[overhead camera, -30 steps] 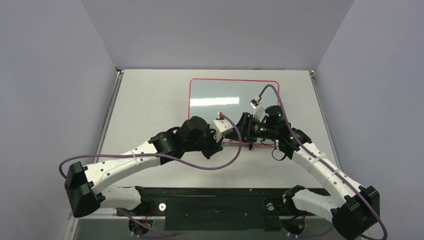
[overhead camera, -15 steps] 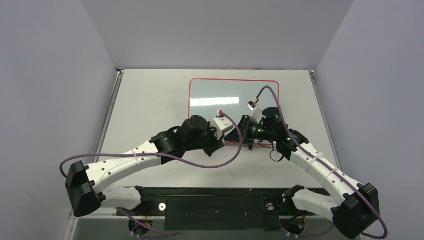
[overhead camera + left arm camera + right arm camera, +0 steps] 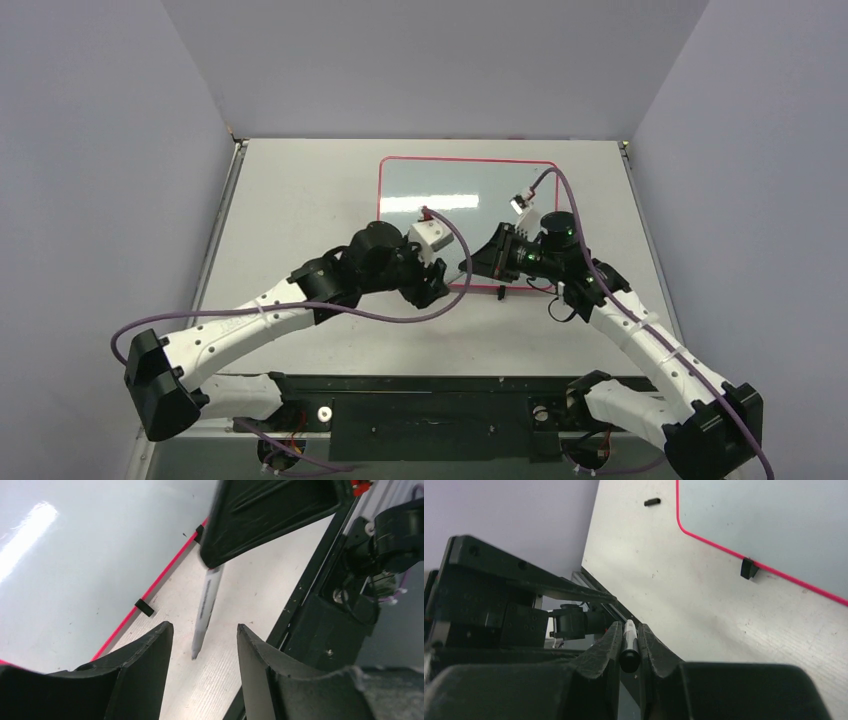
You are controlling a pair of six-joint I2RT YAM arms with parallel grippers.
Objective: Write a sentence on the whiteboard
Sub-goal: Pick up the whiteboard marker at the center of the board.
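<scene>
Whiteboard [image 3: 450, 185]: white, red rim, rounded corners; lying flat, far centre-right; black tabs [image 3: 749, 568] on near edge.

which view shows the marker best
Left wrist: the marker shows almost full length, tip included, hanging from the right gripper. Right wrist shows only its top end pinched between the fingers. Top external barely shows it under the gripper.

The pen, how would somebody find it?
Find the big whiteboard with the red rim. Just off its near edge, the right gripper pinches the pen. It is the only thin white stick there, with its tip pointing down.
</scene>
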